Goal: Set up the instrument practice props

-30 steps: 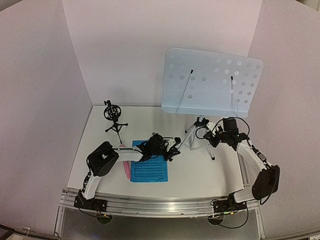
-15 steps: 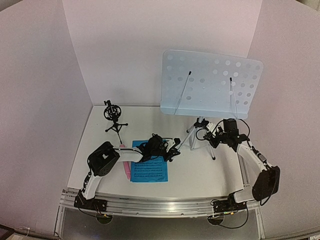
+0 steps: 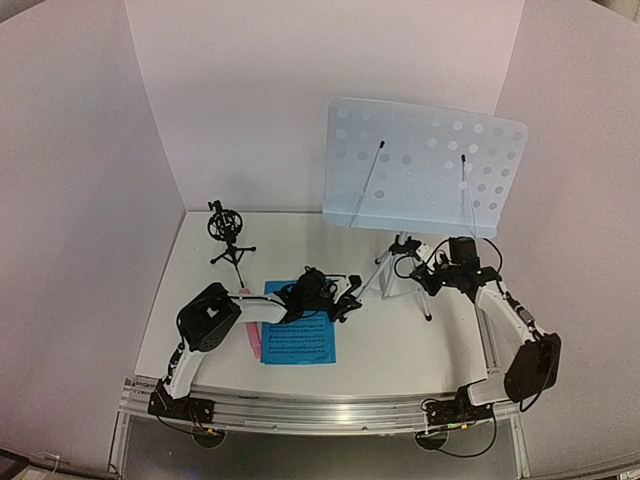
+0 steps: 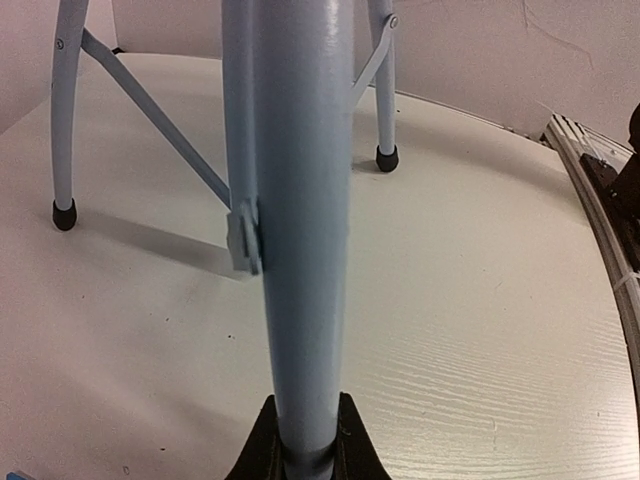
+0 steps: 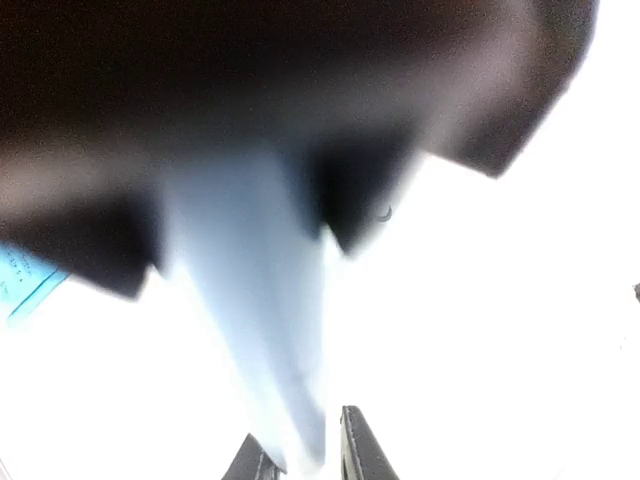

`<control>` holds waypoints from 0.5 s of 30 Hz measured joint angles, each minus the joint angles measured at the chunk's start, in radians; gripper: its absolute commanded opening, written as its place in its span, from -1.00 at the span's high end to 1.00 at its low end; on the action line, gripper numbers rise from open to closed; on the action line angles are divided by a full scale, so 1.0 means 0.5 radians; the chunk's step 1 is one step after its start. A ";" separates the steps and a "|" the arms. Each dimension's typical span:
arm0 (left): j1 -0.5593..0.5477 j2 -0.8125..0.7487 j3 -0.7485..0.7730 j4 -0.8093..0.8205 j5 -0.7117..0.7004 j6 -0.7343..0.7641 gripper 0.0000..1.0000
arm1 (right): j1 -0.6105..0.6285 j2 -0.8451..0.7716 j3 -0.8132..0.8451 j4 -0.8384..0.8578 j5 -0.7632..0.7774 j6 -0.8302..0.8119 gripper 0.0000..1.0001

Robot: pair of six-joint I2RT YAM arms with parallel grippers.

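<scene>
The music stand, a pale-blue perforated desk (image 3: 425,165) on a silver tripod (image 3: 398,262), stands at the back right. My left gripper (image 3: 352,288) is shut on the tripod's left leg (image 4: 300,250), which fills the space between its jaws (image 4: 305,462). My right gripper (image 3: 428,277) is at the right leg. There the blurred leg (image 5: 270,330) lies between the jaws (image 5: 298,428), with a thin gap beside the right finger. A blue sheet-music page (image 3: 298,338) lies flat under the left arm. The pink microphone (image 3: 253,338) lies beside it. The black tripod mic holder (image 3: 228,238) stands at the back left.
White walls close in the table on the left, back and right. An aluminium rail (image 3: 320,412) with both arm bases runs along the near edge. The tripod's other feet (image 4: 64,214) rest on the white table top (image 4: 480,330).
The stand's desk swayed a little left and came back. My right gripper's jaws have parted slightly around the leg. The left gripper has kept its hold.
</scene>
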 measured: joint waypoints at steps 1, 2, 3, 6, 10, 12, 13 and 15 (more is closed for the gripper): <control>0.002 0.008 0.010 0.001 0.006 -0.001 1.00 | -0.005 0.003 0.007 -0.010 0.007 0.011 0.45; 0.007 0.014 0.016 0.004 0.019 -0.002 1.00 | -0.011 0.004 0.011 -0.018 0.012 0.020 0.41; 0.012 0.019 0.022 0.007 0.032 -0.003 1.00 | -0.017 0.004 0.014 -0.024 0.015 0.029 0.35; 0.020 0.028 0.026 0.018 0.063 -0.008 1.00 | -0.033 0.004 0.016 -0.038 0.025 0.071 0.20; 0.025 0.034 0.026 0.034 0.084 -0.019 1.00 | -0.060 0.012 0.016 -0.056 0.019 0.116 0.17; 0.028 0.035 0.026 0.036 0.088 -0.026 1.00 | -0.067 0.032 0.016 -0.052 0.008 0.138 0.21; 0.030 0.036 0.026 0.036 0.093 -0.030 1.00 | -0.068 0.044 0.016 -0.050 0.008 0.147 0.26; 0.033 0.036 0.026 0.036 0.098 -0.032 1.00 | -0.067 0.088 0.002 -0.053 0.006 0.156 0.34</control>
